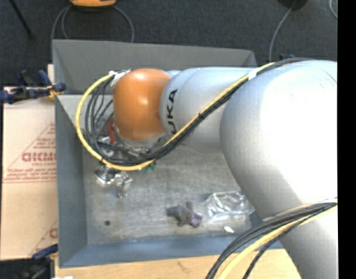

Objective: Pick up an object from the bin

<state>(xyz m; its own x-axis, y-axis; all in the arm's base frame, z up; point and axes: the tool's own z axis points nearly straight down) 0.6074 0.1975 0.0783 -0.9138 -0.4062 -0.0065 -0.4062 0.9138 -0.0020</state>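
1. Dark carpet-like floor surrounds the grey metal bin (70, 214).
2. Camera view, bin contents: a small purple-grey piece (184, 215) lies on the bin floor near the front wall. A crumpled clear plastic wrapper (227, 205) sits just beside it on the right.
3. Arm with orange cover (140, 103) and looped cables (85, 129) comes in from the right.
4. Gripper (113, 179) sits low over bare bin floor on the left, well apart from both items.
5. Gripper apart or together: can't tell from this angle.

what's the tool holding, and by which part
Cannot be told; the tool is low in the bin, the purplish piece and clear wrapper lie apart from it.
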